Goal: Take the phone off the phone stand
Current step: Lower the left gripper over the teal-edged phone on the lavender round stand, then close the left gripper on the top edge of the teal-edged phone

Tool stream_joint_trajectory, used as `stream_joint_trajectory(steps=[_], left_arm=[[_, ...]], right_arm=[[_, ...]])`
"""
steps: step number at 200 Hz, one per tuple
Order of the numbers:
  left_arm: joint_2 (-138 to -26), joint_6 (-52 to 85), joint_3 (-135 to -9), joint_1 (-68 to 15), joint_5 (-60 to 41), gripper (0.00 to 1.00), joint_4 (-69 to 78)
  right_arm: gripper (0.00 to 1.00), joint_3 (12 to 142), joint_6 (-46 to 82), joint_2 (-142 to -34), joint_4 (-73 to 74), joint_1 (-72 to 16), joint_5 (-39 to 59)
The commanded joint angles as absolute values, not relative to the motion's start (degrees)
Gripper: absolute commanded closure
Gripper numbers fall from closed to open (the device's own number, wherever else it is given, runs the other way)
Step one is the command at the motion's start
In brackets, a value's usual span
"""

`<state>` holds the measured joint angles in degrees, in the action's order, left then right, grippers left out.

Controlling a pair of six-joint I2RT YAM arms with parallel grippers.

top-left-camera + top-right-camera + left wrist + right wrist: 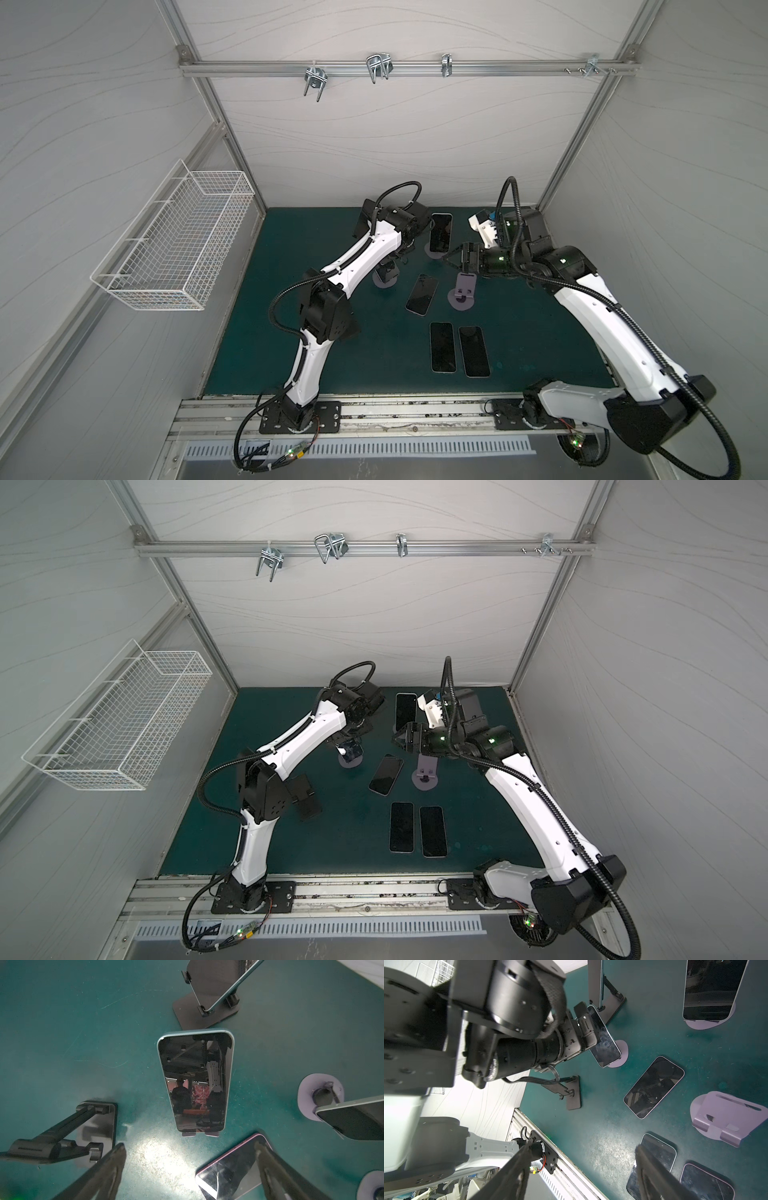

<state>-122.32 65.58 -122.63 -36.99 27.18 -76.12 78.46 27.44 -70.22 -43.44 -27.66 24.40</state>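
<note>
The phone (195, 1082) leans screen-up on its lilac stand (623, 1051), left of the middle of the green worktop (519, 332) in both top views. The left hand (190, 1145) hovers over it, its fingers (112, 1167) spread wide and holding nothing. In the right wrist view they sit right at the phone's upper end, but I cannot tell whether they touch it. The right hand (582, 1146) hangs further right with its jaws apart and empty, near an empty lilac stand (463, 291). A second phone (440, 232) stands upright on another lilac base at the back. An empty black stand (572, 1095) sits close to the left arm. An angled phone (422, 295) lies flat between the two lilac stands, and nearer the front a left flat phone (442, 347) and a right flat phone (473, 351) lie side by side, screens up.
</note>
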Motion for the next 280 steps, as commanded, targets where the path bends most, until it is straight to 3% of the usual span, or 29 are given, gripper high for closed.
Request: stream_joint_trajectory(steps=[1, 280], left_arm=[[-123.8, 65.88, -124.59, -36.06, 27.3, 0.02, -77.51], [-124.4, 58.11, -118.03, -31.79, 27.99, 0.03, -67.17]], right_arm=[[0.21, 77.74, 26.54, -69.25, -42.68, -27.25, 24.61], [0.21, 77.71, 29.18, -72.95, -37.66, -27.25, 29.08]])
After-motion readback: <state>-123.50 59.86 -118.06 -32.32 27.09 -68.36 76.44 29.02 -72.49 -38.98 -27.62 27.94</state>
